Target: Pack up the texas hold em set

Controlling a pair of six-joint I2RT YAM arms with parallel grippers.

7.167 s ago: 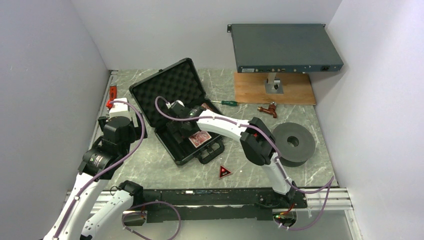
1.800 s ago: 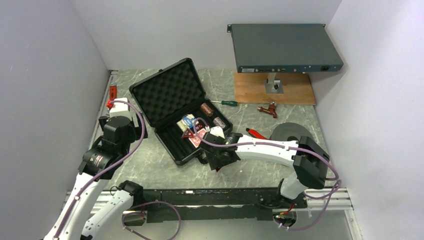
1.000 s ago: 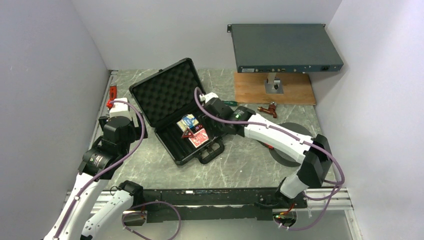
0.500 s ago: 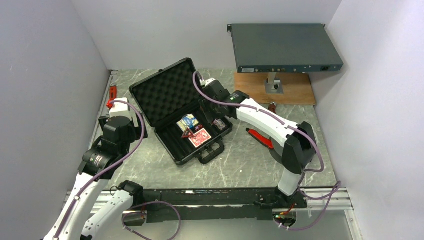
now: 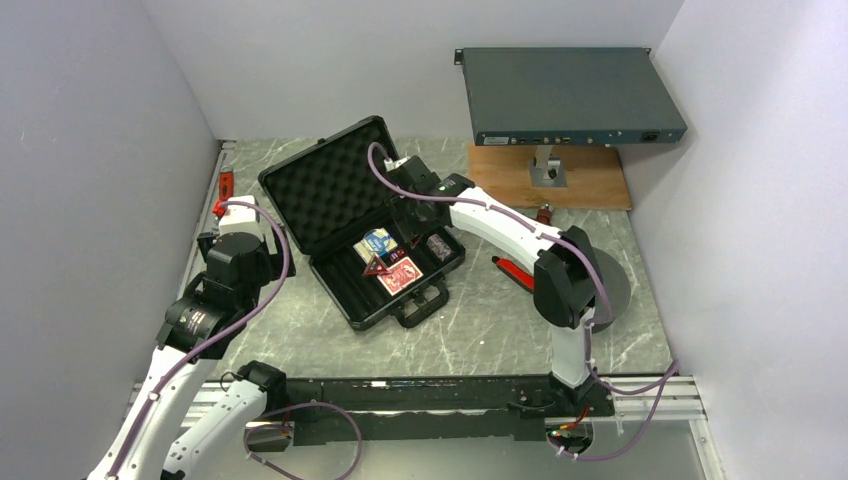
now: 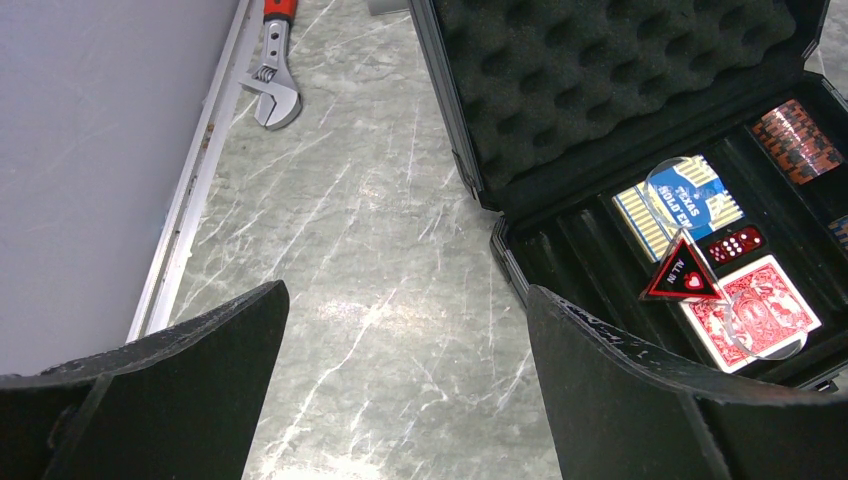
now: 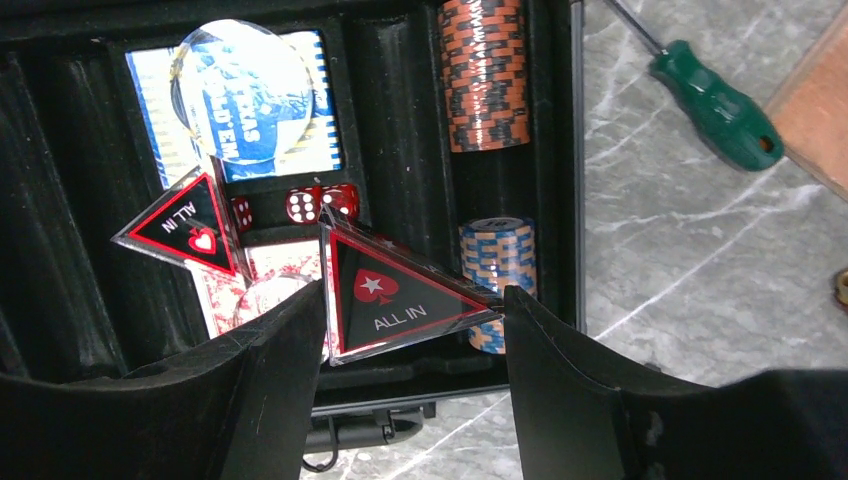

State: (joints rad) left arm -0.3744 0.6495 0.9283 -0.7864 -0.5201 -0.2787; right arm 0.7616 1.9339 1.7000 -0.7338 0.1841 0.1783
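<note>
The black briefcase (image 5: pixel 338 188) lies open, with egg-crate foam in its lid. Its base holds a blue card deck (image 7: pixel 240 110), a red deck (image 7: pixel 272 278), red dice (image 7: pixel 320 203), an orange-black chip roll (image 7: pixel 483 75), a blue-orange chip roll (image 7: pixel 497 262) and a red-black triangular token (image 7: pixel 185 235). My right gripper (image 7: pixel 410 312) hangs over the base's right side (image 5: pixel 412 205). It is shut on a second triangular "ALL IN" token (image 7: pixel 385 290), held by its edges. My left gripper (image 6: pixel 405 300) is open and empty over bare table left of the case (image 6: pixel 600 70).
A grey rack-mount box (image 5: pixel 570 95) stands on a wooden board (image 5: pixel 550 180) at the back right. A black disc (image 5: pixel 612 285), red-handled pliers (image 5: pixel 515 272) and a green screwdriver (image 7: pixel 715 105) lie right of the case. A red wrench (image 6: pixel 275 85) lies by the left wall.
My right arm took the triangular token from the table in front of the case. It swung back and left, and now holds the token over the case's base. My left arm has not moved.
</note>
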